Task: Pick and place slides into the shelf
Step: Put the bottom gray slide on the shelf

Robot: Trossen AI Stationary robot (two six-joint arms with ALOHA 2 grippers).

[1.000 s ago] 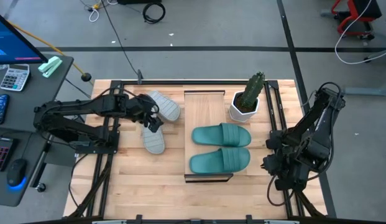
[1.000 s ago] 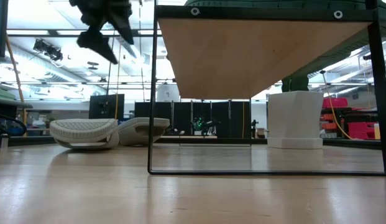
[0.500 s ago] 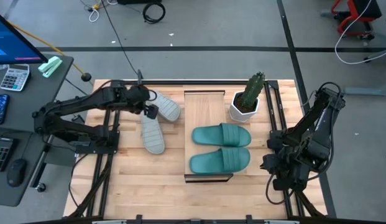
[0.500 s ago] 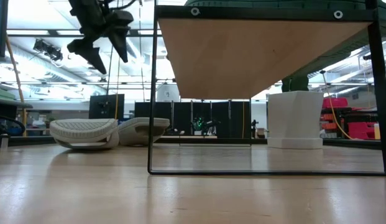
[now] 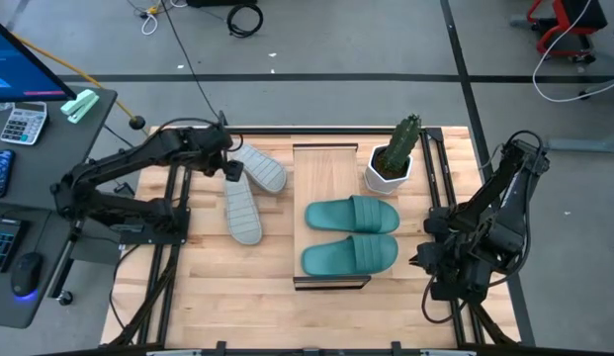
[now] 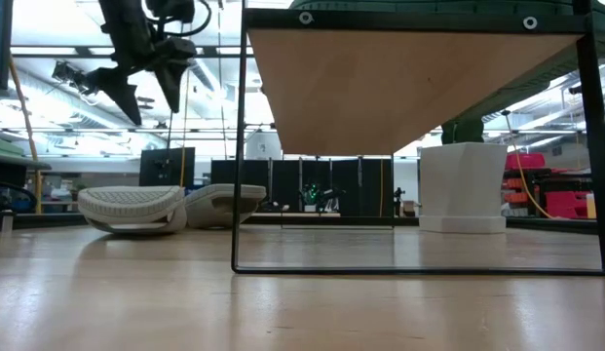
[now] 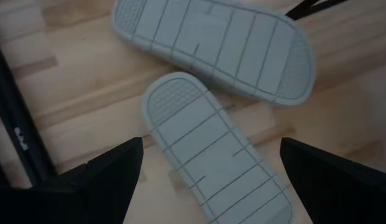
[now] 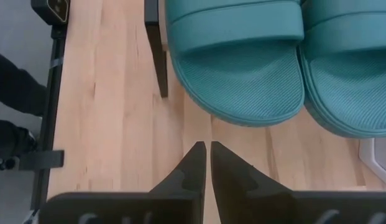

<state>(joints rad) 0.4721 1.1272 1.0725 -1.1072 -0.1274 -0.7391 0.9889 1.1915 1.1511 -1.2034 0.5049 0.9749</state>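
Two light grey slides lie sole-up on the tabletop left of the shelf: one [image 5: 259, 166] [image 7: 217, 43] near the far edge, the other [image 5: 242, 211] [image 7: 211, 155] nearer, their ends close together. My left gripper [image 5: 230, 170] [image 6: 141, 83] [image 7: 208, 180] hovers open above them, touching neither. Two teal slides [image 5: 351, 216] [image 5: 349, 254] [image 8: 236, 68] rest strap-up, side by side, on the light-wood shelf [image 5: 326, 163] [image 6: 419, 88]. My right gripper [image 8: 208, 155] waits shut by the table's right edge, just off the teal slides.
A white pot with a cactus [image 5: 391, 163] [image 6: 463, 185] stands right of the shelf's far end. Dark arm frames run along both table sides [image 5: 173, 227] [image 5: 435, 198]. Bare slatted wood lies near the front edge [image 5: 237, 297].
My left gripper has moved from above the nearer grey slide toward the table's far-left, turning as it went, and now hangs above where the two grey slides meet. The slides have stayed in place.
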